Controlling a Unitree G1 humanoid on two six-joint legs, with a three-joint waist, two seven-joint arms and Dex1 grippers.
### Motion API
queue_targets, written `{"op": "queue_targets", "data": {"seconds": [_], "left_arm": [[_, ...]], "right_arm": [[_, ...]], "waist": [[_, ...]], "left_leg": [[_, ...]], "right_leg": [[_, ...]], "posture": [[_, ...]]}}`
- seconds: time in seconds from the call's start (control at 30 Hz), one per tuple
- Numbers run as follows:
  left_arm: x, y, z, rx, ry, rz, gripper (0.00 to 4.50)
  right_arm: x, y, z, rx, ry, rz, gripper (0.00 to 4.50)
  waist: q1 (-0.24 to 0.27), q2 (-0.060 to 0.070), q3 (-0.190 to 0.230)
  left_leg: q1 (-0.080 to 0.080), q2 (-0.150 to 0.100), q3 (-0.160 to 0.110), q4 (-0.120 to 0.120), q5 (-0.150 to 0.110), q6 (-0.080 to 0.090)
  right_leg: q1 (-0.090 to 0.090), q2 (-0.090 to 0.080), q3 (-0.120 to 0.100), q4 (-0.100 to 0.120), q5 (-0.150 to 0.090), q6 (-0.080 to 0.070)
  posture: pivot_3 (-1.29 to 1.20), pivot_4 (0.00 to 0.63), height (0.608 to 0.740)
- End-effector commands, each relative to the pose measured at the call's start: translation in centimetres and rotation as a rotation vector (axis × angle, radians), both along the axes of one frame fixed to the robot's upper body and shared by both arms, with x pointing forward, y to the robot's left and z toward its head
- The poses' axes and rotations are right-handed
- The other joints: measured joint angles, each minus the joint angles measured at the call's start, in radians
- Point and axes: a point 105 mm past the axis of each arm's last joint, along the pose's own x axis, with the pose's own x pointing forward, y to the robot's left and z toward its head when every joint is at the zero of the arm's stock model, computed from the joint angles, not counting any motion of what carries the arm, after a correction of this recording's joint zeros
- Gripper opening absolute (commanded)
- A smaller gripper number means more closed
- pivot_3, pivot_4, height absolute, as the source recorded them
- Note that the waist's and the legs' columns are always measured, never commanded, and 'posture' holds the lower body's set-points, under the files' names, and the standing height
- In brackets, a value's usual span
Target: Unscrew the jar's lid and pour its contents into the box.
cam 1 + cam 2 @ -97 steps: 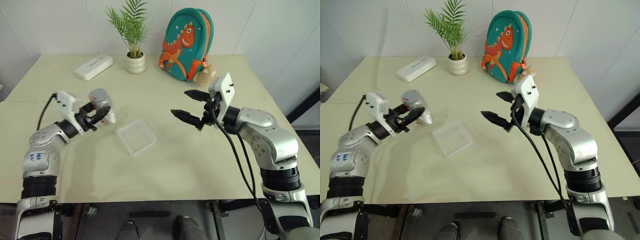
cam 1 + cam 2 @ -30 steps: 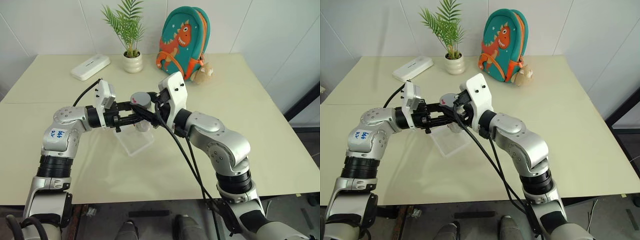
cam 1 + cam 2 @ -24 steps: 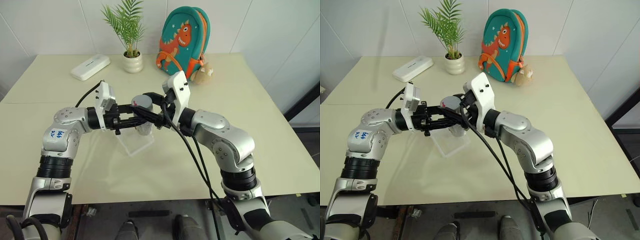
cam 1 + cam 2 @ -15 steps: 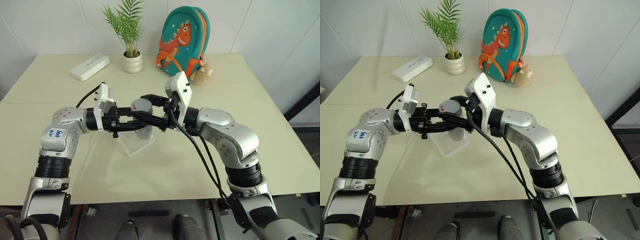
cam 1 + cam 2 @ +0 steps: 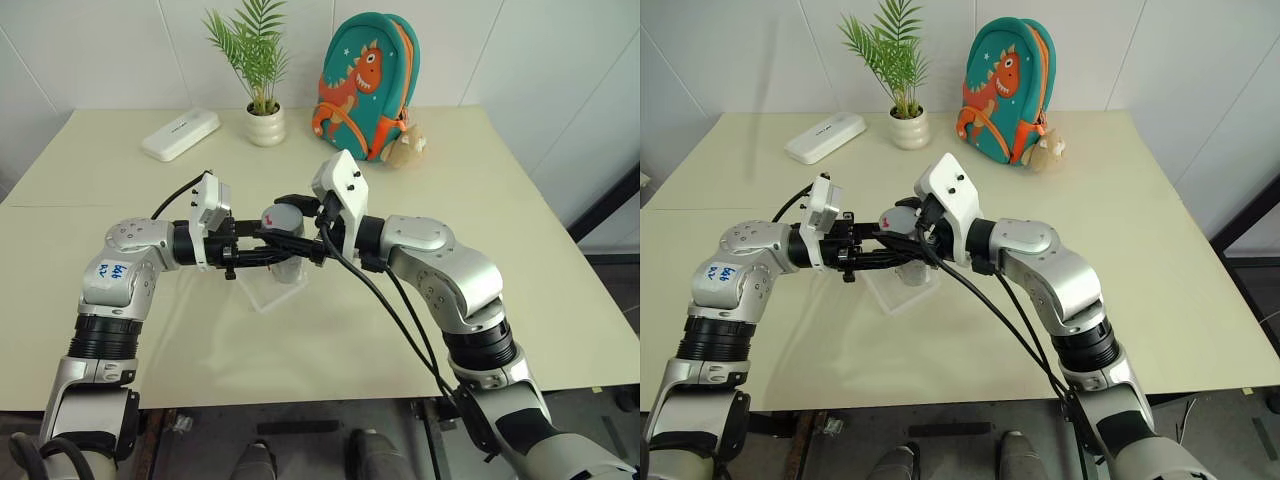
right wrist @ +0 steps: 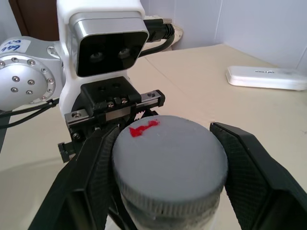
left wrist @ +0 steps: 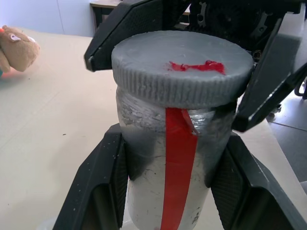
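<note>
The right tool has just closed from slightly apart onto the lid — so unscrewing can likely begin — while the left tool stays clamped on the jar, held above the box mid-desk.

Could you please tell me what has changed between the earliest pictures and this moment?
The left hand brought the silvery-grey jar with the red stripe from the table's left side to above the clear plastic box. The right hand, then open and apart on the right, swung across and closed on the grey ribbed lid, which remains on the jar. The box, white case, potted plant and dinosaur backpack stayed put.
</note>
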Motion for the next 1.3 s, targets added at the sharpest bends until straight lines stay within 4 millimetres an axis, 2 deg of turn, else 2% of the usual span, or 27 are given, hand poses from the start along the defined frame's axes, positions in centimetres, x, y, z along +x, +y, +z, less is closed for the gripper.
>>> {"op": "queue_targets", "data": {"seconds": [0.03,0.47,0.77,1.13,1.3], "left_arm": [[-0.4,-0.4,1.0,0.004,-0.055,-0.003,1.94],[-0.3,-0.3,0.9,0.002,-0.048,-0.004,1.94],[-0.3,-0.9,0.7,0.027,-0.047,-0.074,1.94],[0.5,-1.9,0.2,0.032,-0.03,-0.148,1.94],[0.7,-2.1,0.0,0.042,-0.023,-0.17,1.94]], "right_arm": [[-1.8,1.4,2.1,0.058,-0.06,0.092,2.61],[-2.5,1.5,2.3,0.066,-0.069,0.146,2.61],[-5.1,1.4,2.2,0.031,-0.106,0.36,2.61],[-7.7,2.0,3.2,0.043,-0.139,0.637,2.61],[-8.3,2.2,3.3,0.042,-0.136,0.699,2.61]], "waist": [[0.0,0.0,0.0],[0.0,0.0,0.0],[0.0,0.0,0.0],[0.0,0.0,0.0],[0.0,0.0,0.0]], "left_leg": [[0.0,0.0,0.0,0.0,0.0,0.0],[0.0,0.0,0.0,0.0,0.0,0.0],[0.0,0.0,0.0,0.0,0.0,0.0],[0.0,0.0,0.0,0.0,0.0,0.0],[0.0,0.0,0.0,0.001,0.0,0.0]], "right_leg": [[0.0,0.0,0.0,0.0,0.0,0.0],[0.0,0.0,0.0,0.0,0.0,0.0],[0.0,0.0,0.0,0.0,0.0,0.0],[0.0,0.001,0.001,0.001,0.0,0.0],[0.0,0.001,0.001,0.002,0.0,0.0]], "posture": [[0.0,0.15,0.74],[0.0,0.15,0.74],[0.0,0.15,0.74],[0.0,0.15,0.74],[0.0,0.15,0.74]]}}
